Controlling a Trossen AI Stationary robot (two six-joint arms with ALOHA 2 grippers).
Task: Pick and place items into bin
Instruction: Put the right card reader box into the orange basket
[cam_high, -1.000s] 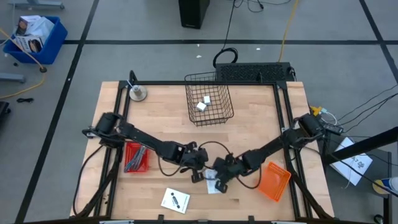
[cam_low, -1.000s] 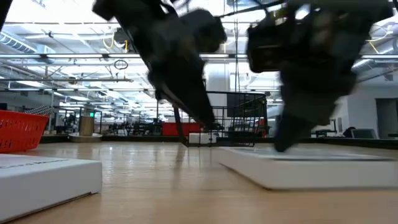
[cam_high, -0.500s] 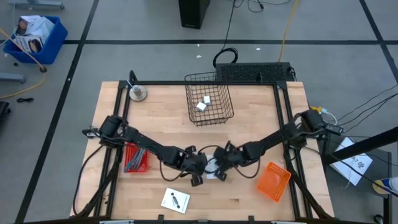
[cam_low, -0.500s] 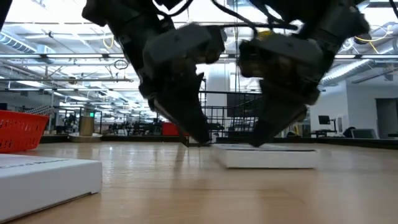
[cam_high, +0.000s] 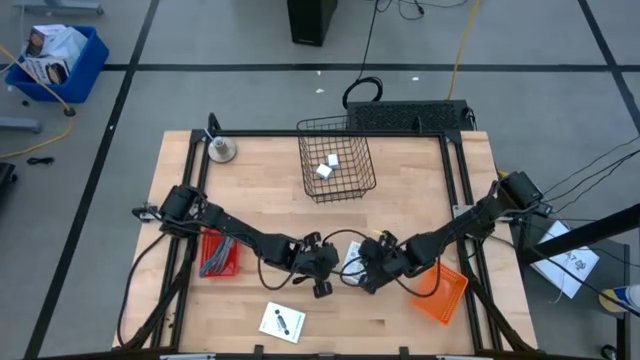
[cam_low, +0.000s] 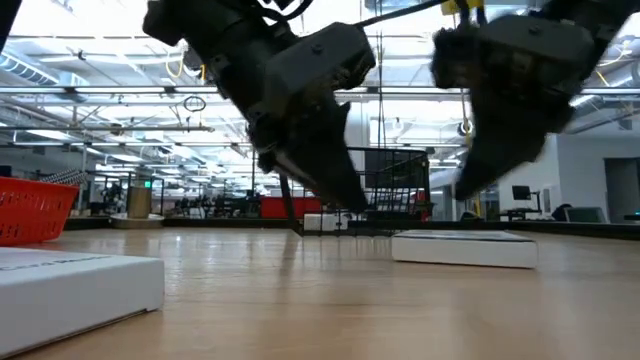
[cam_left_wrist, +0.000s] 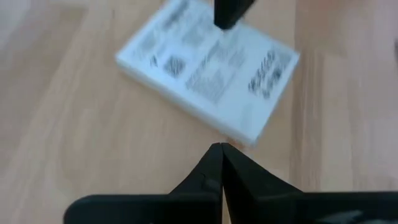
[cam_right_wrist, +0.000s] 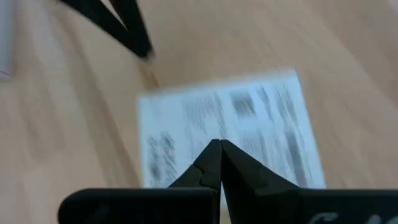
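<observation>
both hands pinched tight, holding nothing: the left hand (cam_high: 322, 262) and the right hand (cam_high: 368, 262) flanked a white card (cam_high: 352, 262) flat on the table (cam_high: 420, 190), lower centre. a second white card (cam_high: 282, 322) lay lower left, and small white blocks (cam_high: 327, 166) sat in the wire bin (cam_high: 336, 160) at upper centre.

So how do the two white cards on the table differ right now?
The card between the grippers lies mid-table, crowded by both arms; the front card lies alone near the table's front edge. The front card shows bold black marks, while the middle one shows fine printed text. Both are white, flat, and outside the wire basket.
</observation>
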